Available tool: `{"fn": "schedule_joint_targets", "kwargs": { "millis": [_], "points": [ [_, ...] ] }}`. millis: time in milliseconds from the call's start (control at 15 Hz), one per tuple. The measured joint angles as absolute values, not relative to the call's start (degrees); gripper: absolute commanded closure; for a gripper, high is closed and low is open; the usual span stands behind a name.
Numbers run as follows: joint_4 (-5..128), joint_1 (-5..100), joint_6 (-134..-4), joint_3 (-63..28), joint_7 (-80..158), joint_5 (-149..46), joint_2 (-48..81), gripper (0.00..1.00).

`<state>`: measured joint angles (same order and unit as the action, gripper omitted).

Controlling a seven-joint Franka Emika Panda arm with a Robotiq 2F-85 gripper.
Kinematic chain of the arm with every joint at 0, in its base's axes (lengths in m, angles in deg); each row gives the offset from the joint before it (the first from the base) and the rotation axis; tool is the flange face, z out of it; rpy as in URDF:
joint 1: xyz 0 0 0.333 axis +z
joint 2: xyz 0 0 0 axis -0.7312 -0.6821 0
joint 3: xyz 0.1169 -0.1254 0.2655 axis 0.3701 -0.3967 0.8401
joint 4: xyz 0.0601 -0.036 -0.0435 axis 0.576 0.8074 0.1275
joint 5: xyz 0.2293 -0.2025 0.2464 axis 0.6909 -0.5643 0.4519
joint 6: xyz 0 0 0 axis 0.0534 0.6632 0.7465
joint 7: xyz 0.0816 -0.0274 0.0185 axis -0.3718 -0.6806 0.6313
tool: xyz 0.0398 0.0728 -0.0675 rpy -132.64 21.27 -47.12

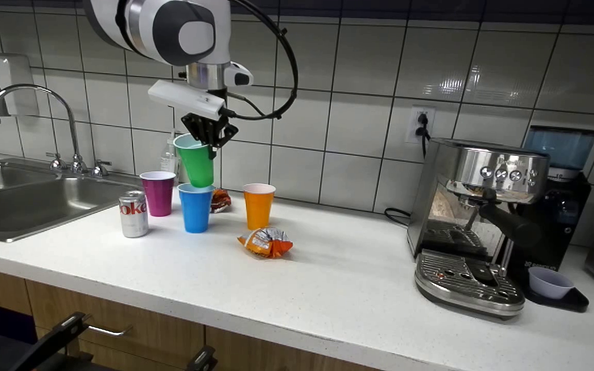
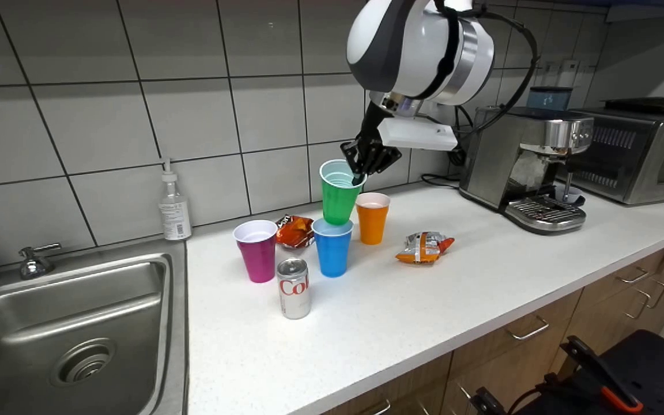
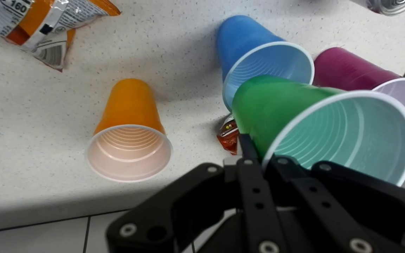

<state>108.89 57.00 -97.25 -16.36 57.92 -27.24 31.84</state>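
Note:
My gripper (image 1: 213, 148) is shut on the rim and wall of a green cup (image 1: 196, 164), one finger inside the cup and one outside. In the wrist view the fingers (image 3: 263, 156) pinch the white rim of the green cup (image 3: 269, 105). The green cup is mouth up and slightly tilted. Its base is at the mouth of a blue cup (image 2: 332, 251) standing upright on the counter; I cannot tell whether they touch. A purple cup (image 2: 258, 256) and an orange cup (image 2: 372, 222) stand upright on either side. The blue cup's mouth is partly hidden in the wrist view (image 3: 241, 42).
A Coke can (image 1: 134, 214) stands in front of the purple cup. An orange snack bag (image 2: 424, 248) lies by the orange cup, and a red one (image 2: 295, 231) lies behind the blue cup. A sink (image 1: 49, 201), soap bottle (image 2: 174, 207) and espresso machine (image 1: 475, 221) flank the counter.

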Motion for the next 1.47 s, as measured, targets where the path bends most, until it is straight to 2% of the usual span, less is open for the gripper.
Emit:
{"fn": "schedule_joint_targets", "kwargs": {
  "millis": [933, 1467],
  "points": [
    [108.3, 57.9, -97.3, -16.0, 57.9, -27.2, 29.0, 0.99],
    [107.2, 54.4, -97.2, -12.6, 55.5, -29.3, 25.4, 0.99]
  ]
}}
